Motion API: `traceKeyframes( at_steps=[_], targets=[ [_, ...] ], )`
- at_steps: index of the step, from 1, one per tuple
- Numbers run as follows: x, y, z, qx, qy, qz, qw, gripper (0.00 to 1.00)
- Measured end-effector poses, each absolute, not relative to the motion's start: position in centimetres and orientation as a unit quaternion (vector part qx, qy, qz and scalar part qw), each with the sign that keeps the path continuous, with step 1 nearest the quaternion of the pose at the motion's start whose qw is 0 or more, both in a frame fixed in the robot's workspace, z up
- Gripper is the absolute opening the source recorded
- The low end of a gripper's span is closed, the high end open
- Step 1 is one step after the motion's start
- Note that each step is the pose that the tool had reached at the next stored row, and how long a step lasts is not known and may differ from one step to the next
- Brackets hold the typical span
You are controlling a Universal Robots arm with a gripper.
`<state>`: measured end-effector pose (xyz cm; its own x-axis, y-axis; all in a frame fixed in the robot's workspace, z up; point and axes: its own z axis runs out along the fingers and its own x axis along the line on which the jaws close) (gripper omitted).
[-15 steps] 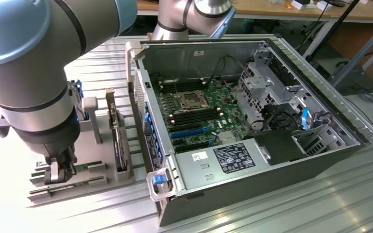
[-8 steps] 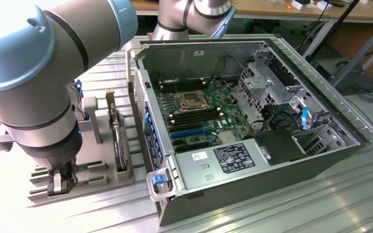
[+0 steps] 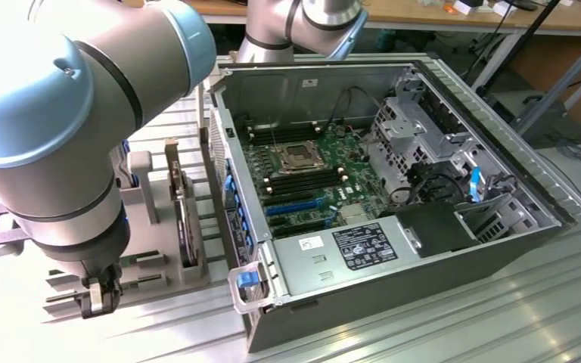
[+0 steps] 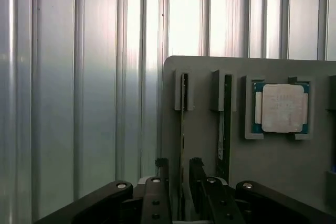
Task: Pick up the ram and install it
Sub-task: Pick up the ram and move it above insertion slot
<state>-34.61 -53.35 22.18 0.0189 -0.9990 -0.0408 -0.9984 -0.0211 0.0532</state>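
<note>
Evidently not yet lifting the ram point(image 4: 184, 124); seated edgewise in the slot nearest the outer edge of the grey holder point(image 4: 262, 171), just by its rounded corner; seen edge-on as a thin dark strip. Flanked by the fingers point(image 4: 196, 169), held apart, one to each side of the strip, not clamped on it. Just beside, in the next slot inward, a second stick point(image 4: 226, 124), likewise on edge. Further inward along the same side of the holder, a square silver processor point(image 4: 282, 107) lying flat in its own recess. Beneath the holder, a ribbed metal bench point(image 4: 79, 103). From the exterior view: arm point(image 3: 58, 128) bent down over the holder, on the bench toward the exterior view's left; just beside the holder, toward the exterior view's right, an open computer case point(image 3: 452, 272); inside it a bare motherboard point(image 3: 311, 178) with a processor socket point(image 3: 299, 156) near its middle; a labelled power supply point(image 3: 356, 246) in the case's near corner.
</note>
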Motion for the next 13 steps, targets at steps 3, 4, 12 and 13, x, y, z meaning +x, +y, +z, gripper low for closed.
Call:
traceKeyframes(
  at_steps=[3, 4, 12, 13],
  targets=[
    [-34.6, -52.9, 21.0, 0.714, -0.7, -0.033, 0.005, 0.3],
    [-34.6, -52.8, 20.9, 0.714, -0.699, -0.033, 0.005, 0.3],
    [-34.6, -52.8, 19.9, 0.719, -0.695, -0.033, 0.005, 0.3],
    [-34.6, -52.8, 19.9, 0.72, -0.693, -0.033, 0.005, 0.3]
  ],
)
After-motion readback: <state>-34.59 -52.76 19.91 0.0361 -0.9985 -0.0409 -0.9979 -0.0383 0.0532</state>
